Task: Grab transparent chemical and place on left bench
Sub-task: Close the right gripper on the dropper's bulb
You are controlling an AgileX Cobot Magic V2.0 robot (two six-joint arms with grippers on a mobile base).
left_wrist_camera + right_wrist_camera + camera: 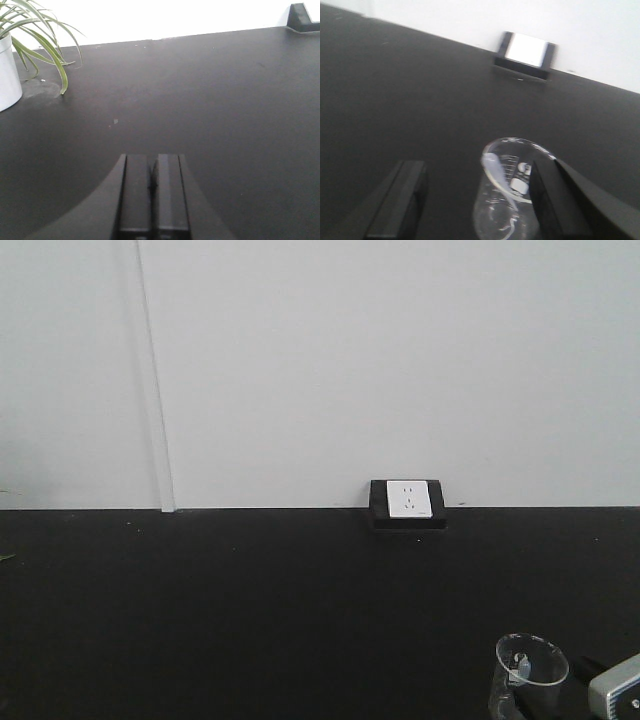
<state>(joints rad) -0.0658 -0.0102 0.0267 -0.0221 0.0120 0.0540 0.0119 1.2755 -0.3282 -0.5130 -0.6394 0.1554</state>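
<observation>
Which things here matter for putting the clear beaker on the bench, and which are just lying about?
For the job: clear beaker with dropper; black bench; right gripper, open either side of the beaker.

Lying about: wall socket; potted plant; left gripper, shut and idle.

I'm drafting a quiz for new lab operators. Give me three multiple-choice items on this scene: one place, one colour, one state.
1. Where is the glass beaker? A) between the right gripper's fingers B) on the wall socket C) tipped over
2. What colour is the plant pot? A) red B) white C) black
3. How is the left gripper? A) wide open B) shut C) holding a dropper
Answers: 1 A, a finger shows on each side; 2 B, white beside green leaves; 3 B, its fingers meet, nothing between.
</observation>
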